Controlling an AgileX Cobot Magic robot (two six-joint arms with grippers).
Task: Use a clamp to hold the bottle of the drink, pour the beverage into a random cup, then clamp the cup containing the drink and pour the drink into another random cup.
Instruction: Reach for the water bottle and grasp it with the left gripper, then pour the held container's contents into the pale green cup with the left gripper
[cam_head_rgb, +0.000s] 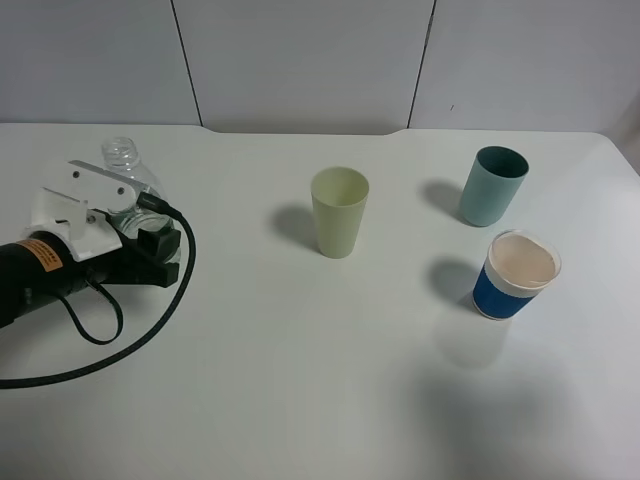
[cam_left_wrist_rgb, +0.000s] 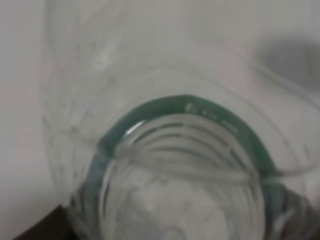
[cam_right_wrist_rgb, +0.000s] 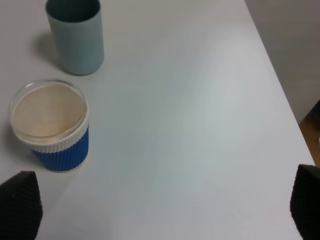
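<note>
At the table's far left my left gripper (cam_head_rgb: 137, 216) is shut on the clear bottle (cam_head_rgb: 127, 163), whose capless neck leans away above the white jaw parts. The left wrist view is filled by the bottle (cam_left_wrist_rgb: 185, 170) seen very close and blurred, with its green label edge (cam_left_wrist_rgb: 186, 102). I cannot make out the beverage inside. The pale yellow-green cup (cam_head_rgb: 339, 212) stands upright mid-table, well to the right of that gripper. My right gripper (cam_right_wrist_rgb: 162, 210) does not appear in the high view. In its wrist view the black fingertips (cam_right_wrist_rgb: 20, 204) stand wide open over bare table.
A teal tumbler (cam_head_rgb: 492, 186) (cam_right_wrist_rgb: 76, 36) stands at the back right. A blue-banded white cup (cam_head_rgb: 515, 276) (cam_right_wrist_rgb: 50, 126) is just in front of it. A black cable (cam_head_rgb: 150, 320) loops through the air by the left arm. The table's right edge (cam_right_wrist_rgb: 280, 95) is near.
</note>
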